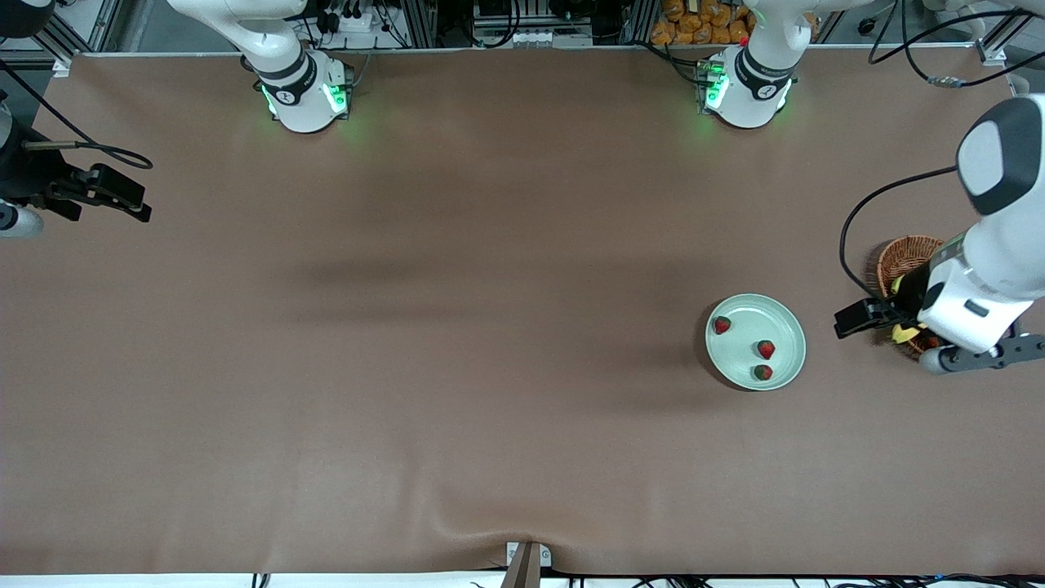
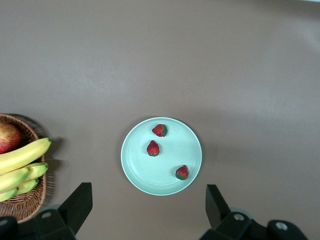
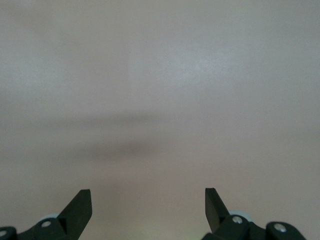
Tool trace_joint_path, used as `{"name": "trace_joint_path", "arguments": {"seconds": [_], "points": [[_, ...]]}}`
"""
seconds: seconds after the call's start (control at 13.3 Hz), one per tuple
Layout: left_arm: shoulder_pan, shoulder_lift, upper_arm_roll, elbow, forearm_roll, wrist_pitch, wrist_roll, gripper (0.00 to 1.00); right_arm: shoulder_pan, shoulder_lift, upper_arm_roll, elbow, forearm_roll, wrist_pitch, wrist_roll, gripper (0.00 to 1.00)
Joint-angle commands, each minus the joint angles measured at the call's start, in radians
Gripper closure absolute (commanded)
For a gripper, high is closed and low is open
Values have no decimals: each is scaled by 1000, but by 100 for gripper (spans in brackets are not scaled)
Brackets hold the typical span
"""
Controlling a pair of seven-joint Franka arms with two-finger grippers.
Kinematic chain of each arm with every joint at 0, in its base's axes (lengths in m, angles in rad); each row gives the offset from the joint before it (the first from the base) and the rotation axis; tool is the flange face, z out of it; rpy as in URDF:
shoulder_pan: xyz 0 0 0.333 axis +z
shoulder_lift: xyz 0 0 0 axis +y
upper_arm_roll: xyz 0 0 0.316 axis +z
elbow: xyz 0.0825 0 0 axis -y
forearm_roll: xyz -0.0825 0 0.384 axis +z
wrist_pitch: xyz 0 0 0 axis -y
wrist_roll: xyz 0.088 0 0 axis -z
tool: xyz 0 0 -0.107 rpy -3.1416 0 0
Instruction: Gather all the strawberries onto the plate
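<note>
The pale mint-green plate (image 1: pixel 782 325) lies toward the left arm's end of the table and holds three strawberries (image 1: pixel 722 325) (image 1: pixel 766 349) (image 1: pixel 762 372); the last is darker and greener. In the left wrist view the plate (image 2: pixel 150 172) and the berries (image 2: pixel 160 130) (image 2: pixel 153 148) (image 2: pixel 182 172) show too. My left gripper (image 1: pixel 939 328) (image 2: pixel 147 210) hangs open and empty, high over the basket's edge beside the plate. My right gripper (image 1: pixel 33 204) (image 3: pixel 148 210) is open and empty over bare table at the right arm's end.
A brown wicker basket (image 1: pixel 902 257) (image 2: pixel 27 200) with bananas (image 2: pixel 22 155) and a red-yellow apple (image 2: pixel 7 137) stands beside the plate, partly under the left arm. The brown table cover has a wrinkle at its near edge (image 1: pixel 457 523).
</note>
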Motion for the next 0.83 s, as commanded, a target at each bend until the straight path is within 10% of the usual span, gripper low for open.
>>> {"name": "trace_joint_path", "arguments": {"seconds": [0.0, 0.75], "points": [[6, -74, -10, -8, 17, -70, 59, 0, 4, -1, -4, 9, 8, -7, 14, 0], [-35, -290, 65, -80, -18, -235, 222, 0, 1, 1, -5, 9, 7, -5, 15, 0]]}}
